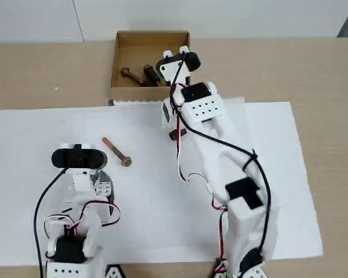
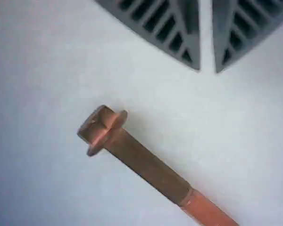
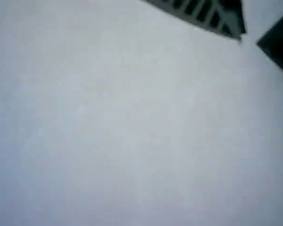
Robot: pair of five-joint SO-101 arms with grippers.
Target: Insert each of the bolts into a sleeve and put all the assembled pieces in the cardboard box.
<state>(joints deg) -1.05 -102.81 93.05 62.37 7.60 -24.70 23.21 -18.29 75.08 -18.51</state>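
Observation:
A copper-coloured bolt point(image 1: 116, 152) point(image 2: 132, 155) lies on the white paper point(image 1: 162, 220), its shank turning orange-red toward the far end. My left gripper point(image 1: 104, 184) point(image 2: 206, 68) hovers just beside the bolt's head. Its grey fingers point(image 2: 179, 33) are almost together, with nothing between them. The cardboard box point(image 1: 119, 63) at the back holds two bolts point(image 1: 130, 75) point(image 1: 152, 76). My right gripper point(image 1: 173, 128) point(image 3: 249, 40) hangs over the paper just in front of the box. Only one of its tips shows, beside a black sleeve, and it holds nothing.
The paper sheet covers most of the wooden table point(image 1: 325, 75). The right arm point(image 1: 220, 156) stretches diagonally from the front right edge toward the box. Bare paper lies between the two arms.

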